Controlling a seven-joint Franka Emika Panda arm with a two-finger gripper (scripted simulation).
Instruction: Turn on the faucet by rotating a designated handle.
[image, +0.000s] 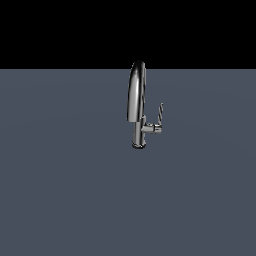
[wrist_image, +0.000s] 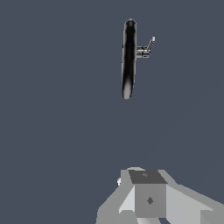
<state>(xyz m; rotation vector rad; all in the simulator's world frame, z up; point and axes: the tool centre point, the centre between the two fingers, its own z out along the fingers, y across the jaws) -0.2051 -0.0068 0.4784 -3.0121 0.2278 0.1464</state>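
At the edge of the wrist view, the robot's pale grey fingers (wrist_image: 146, 199) appear only as blocky shapes, so it cannot be told whether they are spread or closed; they hold nothing. Well apart from them, ahead across the bare grey tabletop (image: 65, 200), stands the faucet (image: 137, 102), dark shiny chrome with a tall narrow arched spout. Its thin handle (image: 160, 114) rises nearly upright from a short side stub.

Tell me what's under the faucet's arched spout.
Only bare grey floor lies below the faucet spout; no sink or basin shows. The handle sticks out on the exterior view's right. The spot under the base is covered.
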